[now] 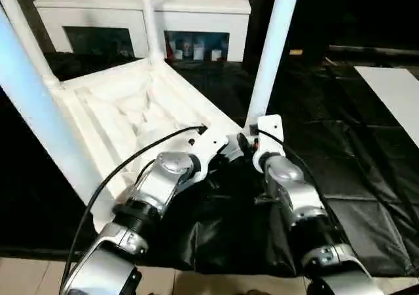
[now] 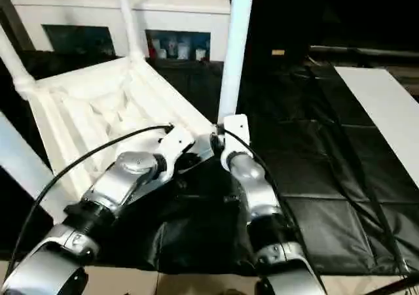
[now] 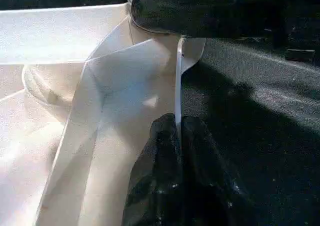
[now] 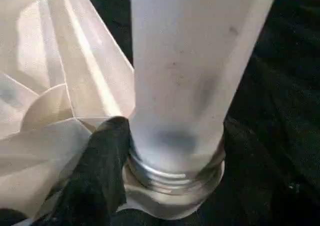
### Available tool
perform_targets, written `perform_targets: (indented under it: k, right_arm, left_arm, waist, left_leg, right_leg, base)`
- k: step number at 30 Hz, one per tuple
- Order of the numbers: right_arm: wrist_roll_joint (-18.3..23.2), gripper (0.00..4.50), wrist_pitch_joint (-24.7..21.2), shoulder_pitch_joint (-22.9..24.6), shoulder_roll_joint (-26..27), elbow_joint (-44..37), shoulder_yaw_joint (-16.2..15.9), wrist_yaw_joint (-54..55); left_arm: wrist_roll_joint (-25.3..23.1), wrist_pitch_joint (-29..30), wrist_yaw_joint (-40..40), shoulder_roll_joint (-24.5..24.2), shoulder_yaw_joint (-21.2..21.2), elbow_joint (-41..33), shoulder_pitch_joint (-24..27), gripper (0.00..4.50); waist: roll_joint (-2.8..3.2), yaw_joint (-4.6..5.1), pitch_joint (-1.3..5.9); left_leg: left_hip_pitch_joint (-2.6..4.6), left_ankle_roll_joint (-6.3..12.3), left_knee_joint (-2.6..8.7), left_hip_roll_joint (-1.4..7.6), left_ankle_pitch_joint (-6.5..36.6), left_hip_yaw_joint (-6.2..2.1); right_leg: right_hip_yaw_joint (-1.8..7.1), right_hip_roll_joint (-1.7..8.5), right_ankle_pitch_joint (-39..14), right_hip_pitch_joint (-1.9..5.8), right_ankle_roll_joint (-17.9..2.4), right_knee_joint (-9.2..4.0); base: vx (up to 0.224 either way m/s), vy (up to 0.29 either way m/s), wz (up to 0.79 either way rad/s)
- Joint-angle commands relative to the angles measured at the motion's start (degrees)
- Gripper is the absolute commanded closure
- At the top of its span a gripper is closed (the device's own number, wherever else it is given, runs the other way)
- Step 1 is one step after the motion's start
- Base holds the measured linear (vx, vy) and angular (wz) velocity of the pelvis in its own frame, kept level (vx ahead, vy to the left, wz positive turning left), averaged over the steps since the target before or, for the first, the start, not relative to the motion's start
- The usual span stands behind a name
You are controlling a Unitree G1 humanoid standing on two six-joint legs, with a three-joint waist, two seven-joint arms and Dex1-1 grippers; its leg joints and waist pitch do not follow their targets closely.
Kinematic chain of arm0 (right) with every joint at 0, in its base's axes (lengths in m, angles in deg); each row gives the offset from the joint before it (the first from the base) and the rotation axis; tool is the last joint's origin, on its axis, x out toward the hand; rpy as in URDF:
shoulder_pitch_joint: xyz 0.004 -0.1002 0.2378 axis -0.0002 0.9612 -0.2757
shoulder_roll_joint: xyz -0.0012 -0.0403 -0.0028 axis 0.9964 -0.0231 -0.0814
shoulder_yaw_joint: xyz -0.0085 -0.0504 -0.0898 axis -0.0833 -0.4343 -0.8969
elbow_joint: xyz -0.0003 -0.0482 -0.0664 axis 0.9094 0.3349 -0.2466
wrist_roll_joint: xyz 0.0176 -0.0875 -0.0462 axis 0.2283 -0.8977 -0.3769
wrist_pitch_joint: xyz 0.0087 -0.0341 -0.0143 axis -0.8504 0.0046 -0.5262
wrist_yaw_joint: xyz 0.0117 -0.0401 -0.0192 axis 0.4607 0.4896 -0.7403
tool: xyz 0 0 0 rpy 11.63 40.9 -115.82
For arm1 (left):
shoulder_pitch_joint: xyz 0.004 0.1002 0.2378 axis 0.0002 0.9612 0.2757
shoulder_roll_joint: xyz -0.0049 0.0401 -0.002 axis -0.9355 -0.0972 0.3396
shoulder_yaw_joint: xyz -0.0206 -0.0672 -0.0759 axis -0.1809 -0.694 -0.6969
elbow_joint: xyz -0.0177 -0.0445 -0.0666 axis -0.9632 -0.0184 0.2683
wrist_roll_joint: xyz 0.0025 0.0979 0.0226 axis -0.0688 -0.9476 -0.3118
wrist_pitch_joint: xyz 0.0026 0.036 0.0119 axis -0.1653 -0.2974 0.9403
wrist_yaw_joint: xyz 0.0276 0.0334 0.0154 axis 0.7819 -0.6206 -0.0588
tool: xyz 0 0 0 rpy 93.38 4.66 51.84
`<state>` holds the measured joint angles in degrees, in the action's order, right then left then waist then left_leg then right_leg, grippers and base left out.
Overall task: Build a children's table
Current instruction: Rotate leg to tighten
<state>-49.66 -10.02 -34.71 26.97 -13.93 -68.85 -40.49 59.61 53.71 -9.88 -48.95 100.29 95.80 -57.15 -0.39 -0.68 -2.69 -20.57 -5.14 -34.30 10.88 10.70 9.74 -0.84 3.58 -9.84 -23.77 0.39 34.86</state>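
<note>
The white children's table (image 1: 124, 112) lies upside down on a black mat, ribbed underside up, with several legs standing in its corner sockets. My left gripper (image 3: 177, 131) is shut on the thin rim of the tabletop at the near right corner. My right gripper (image 1: 249, 140) sits around the base of that corner's leg (image 1: 272, 53), shut on it. One black finger (image 4: 100, 176) presses against the leg just above the socket. The leg's threaded end (image 4: 172, 183) shows above the socket rim. The other right finger is at the right side of the leg, dark against the mat.
A white cabinet (image 1: 144, 14) with glass doors stands behind the table. The black mat (image 1: 340, 164) stretches to the right, with a white board (image 1: 393, 92) at its far right. Light floor (image 1: 196, 282) shows at the front edge.
</note>
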Motion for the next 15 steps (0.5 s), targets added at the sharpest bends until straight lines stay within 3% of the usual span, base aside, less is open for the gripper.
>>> perform_targets:
  k: [1, 2, 3, 5, 8, 9, 12, 13, 14, 15]
  right_arm:
    - [1.8, 1.12, 0.2, 2.2, 2.3, -2.3, -3.5, -5.2]
    - [1.4, 1.07, 0.5, 2.7, 1.7, -3.5, -3.5, -4.8]
    - [1.2, 0.94, 0.8, 3.1, 1.3, -4.2, -3.4, -4.6]
    - [1.2, 0.7, 0.5, 4.4, -0.4, -7.1, -3.4, -5.5]
    - [0.9, 0.55, -1.2, 7.4, -4.8, -13.0, -3.7, -9.2]
    - [0.9, 0.29, -1.2, 7.4, -4.8, -13.0, -3.7, -9.2]
    - [2.1, 0.22, -2.7, 10.6, -12.9, -19.0, -3.6, -19.3]
    - [2.1, 0.22, -2.7, 10.6, -12.9, -19.0, -3.6, -19.3]
    - [4.1, 0.22, -3.1, 11.9, -16.2, -21.7, -3.4, -24.7]
    - [4.1, 0.22, -3.1, 11.9, -16.2, -21.7, -3.4, -24.7]
  left_arm:
    - [-0.1, -4.4, 0.9, -0.2, -0.3, 0.6, -0.2, 4.5]
    - [-0.2, -4.8, 0.3, -0.7, -0.2, 0.5, 0.1, 4.5]
    - [-0.2, -5.1, -0.1, -1.0, -0.1, 0.6, 0.2, 4.5]
    - [0.1, -5.9, -1.7, -2.1, 0.1, 0.0, 0.9, 4.5]
    - [0.3, -7.2, -5.0, -4.2, 0.6, -1.7, 2.3, 4.5]
    - [0.3, -7.2, -5.0, -4.2, 0.6, -1.7, 2.3, 4.5]
    - [1.1, -9.4, -11.7, -7.8, 2.0, -4.4, 4.1, 4.5]
    - [1.1, -9.4, -11.7, -7.8, 2.0, -4.4, 4.1, 4.5]
    - [1.8, -9.2, -14.9, -9.4, 2.6, -5.8, 4.9, 4.5]
    - [1.8, -9.2, -14.9, -9.4, 2.6, -5.8, 4.9, 4.5]
  waist:
    - [-1.01, -0.38, 3.04]
    - [-0.88, -0.59, 3.06]
    - [-0.93, -0.51, 3.13]
    - [-0.85, -0.5, 3.13]
    - [-0.98, -0.89, 3.03]
    - [-0.94, -0.99, 3.15]
    - [-0.81, -1.56, 3.07]
    - [-0.39, -1.75, 3.05]
    - [-0.59, -1.74, 3.11]
    - [-0.57, -2.11, 3.22]
  left_leg:
    - [-0.24, 1.7, 4.47, 0.64, 18.2, -0.28]
    - [-0.29, 1.87, 4.51, 0.69, 18.0, -0.33]
    - [-0.84, 1.73, 4.7, 0.72, 16.8, -0.54]
    - [-0.54, 1.59, 4.56, 0.82, 16.5, -0.43]
    - [-0.73, 2.05, 4.61, 0.96, 15.7, -0.34]
    - [-0.64, 2.04, 4.55, 1.02, 15.5, -0.31]
    - [-0.48, 2.29, 4.58, 1.28, 14.9, -0.24]
    - [-0.3, 2.28, 4.62, 1.25, 15.1, -0.28]
    - [-0.45, 2.2, 4.57, 1.32, 15.2, -0.19]
    - [-0.36, 2.54, 4.45, 1.45, 14.4, -0.17]
  right_leg:
    - [1.22, 2.78, -25.2, 2.0, -6.0, -5.74]
    - [1.3, 2.92, -25.7, 2.03, -5.7, -5.74]
    - [1.2, 3.02, -25.5, 2.45, -5.5, -5.56]
    - [1.31, 2.83, -24.4, 2.07, -6.0, -5.57]
    - [1.42, 2.79, -22.6, 2.35, -6.4, -5.37]
    - [1.46, 2.87, -22.1, 2.28, -6.5, -5.26]
    - [1.61, 2.84, -19.9, 2.22, -7.3, -5.1]
    - [1.61, 2.85, -19.8, 2.16, -7.6, -5.1]
    - [1.67, 2.84, -18.7, 2.28, -8.0, -4.97]
    - [1.73, 2.88, -16.5, 2.46, -8.7, -4.7]
  base:
    - [0.0, 0.0, 0.0]
    - [0.0, 0.0, 0.0]
    - [0.0, 0.0, 0.0]
    - [0.0, 0.0, 0.0]
    - [0.0, 0.0, 0.0]
    - [0.0, 0.0, 0.0]
    - [0.0, 0.0, 0.0]
    - [0.0, 0.0, 0.0]
    - [0.0, 0.0, 0.0]
    - [0.0, 0.0, 0.0]
